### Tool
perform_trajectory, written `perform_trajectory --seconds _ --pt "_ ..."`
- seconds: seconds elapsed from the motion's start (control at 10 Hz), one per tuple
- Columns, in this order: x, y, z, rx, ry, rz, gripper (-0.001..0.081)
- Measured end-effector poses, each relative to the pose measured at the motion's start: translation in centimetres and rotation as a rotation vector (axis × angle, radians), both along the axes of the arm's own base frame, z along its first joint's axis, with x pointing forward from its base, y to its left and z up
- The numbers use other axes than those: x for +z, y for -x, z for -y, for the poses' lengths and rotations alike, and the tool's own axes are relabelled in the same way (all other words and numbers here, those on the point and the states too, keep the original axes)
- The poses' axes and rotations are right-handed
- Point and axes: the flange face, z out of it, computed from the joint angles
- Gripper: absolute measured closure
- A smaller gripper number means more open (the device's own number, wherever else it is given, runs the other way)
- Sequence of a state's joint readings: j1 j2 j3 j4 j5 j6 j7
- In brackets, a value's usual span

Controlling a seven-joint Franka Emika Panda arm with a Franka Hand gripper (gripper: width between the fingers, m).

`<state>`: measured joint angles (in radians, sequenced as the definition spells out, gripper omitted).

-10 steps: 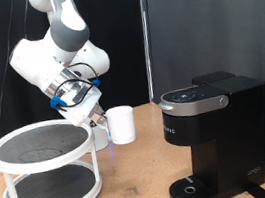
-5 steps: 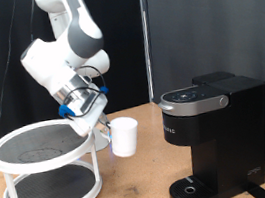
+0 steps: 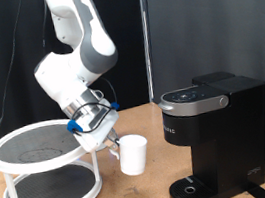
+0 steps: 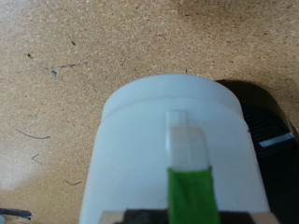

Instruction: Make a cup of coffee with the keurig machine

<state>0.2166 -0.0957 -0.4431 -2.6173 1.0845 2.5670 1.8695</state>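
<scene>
Hand (image 3: 111, 146) grips the white cup (image 3: 133, 154), fingers closed on its handle. Cup held tilted, in the air above the counter (image 3: 128, 196), between the white two-tier stand (image 3: 45, 171) and the black coffee machine (image 3: 216, 140).

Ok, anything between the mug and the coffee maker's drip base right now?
Nothing visible. The gripper holds the mug above bare table; the coffee maker stands at the exterior view's right, with open space between mug and drip base.
</scene>
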Motion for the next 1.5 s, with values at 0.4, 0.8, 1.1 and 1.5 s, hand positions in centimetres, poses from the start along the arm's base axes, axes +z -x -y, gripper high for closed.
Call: perform_trajectory --seconds 0.4,0.8,1.1,1.5 --pt "-2.9 -1.1 -0.7 0.0 0.001 -0.013 0.0802" --pt "-5.4 -1.9 -3.2 0.04 -0.009 0.016 0.0802" --pt "-6.7 -1.9 -5.9 0.072 -0.027 0.02 0.0802" --pt "-7.5 -1.8 -9.0 0.081 -0.049 0.035 0.0802"
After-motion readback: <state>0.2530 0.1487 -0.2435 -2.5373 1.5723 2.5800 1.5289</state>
